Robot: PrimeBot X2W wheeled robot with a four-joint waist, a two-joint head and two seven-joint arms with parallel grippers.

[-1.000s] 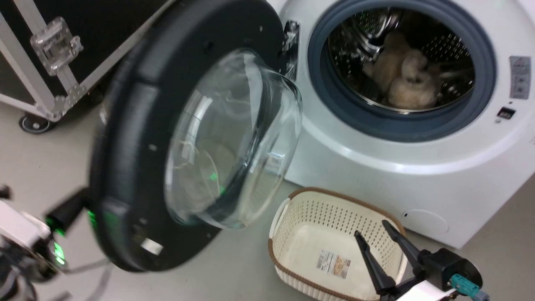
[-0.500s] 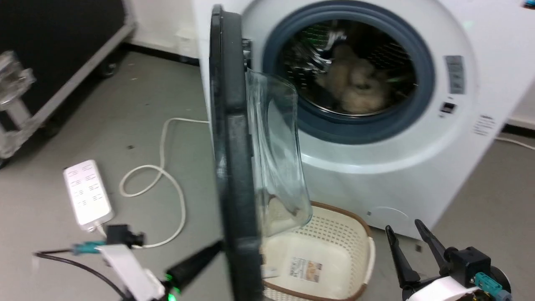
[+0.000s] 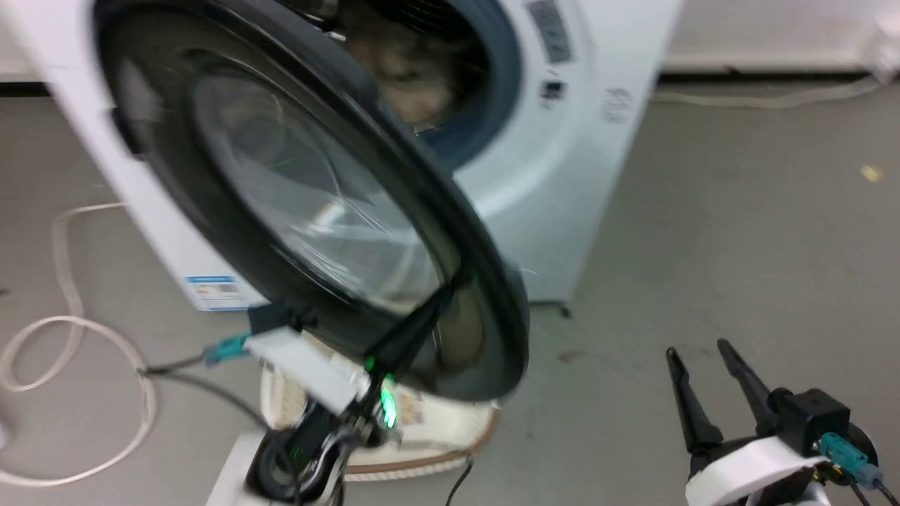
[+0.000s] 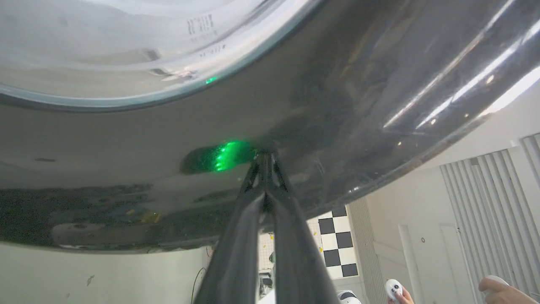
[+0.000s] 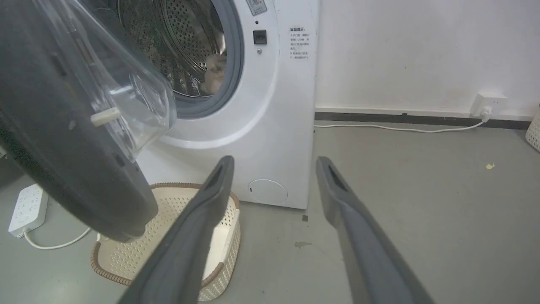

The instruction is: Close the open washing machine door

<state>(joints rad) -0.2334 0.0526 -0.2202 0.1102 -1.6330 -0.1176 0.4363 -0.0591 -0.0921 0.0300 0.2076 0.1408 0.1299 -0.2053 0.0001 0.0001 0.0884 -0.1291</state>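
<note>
Lower centre of the head view: left gripper (image 3: 446, 292), fingers pressed together, tips against the lower black rim of the washing machine door (image 3: 316, 197). Lower right: right gripper (image 3: 696, 349) spread wide, empty, well apart from it. Beyond, door partly open across the upper left, before the white washing machine (image 3: 562, 176).

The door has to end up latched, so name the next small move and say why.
Probably press the shut left gripper forward so the washing machine door swings toward the white machine front: its fingertips sit against the door's glossy outer face, and the door stands ajar, the drum opening uncovered.
</note>
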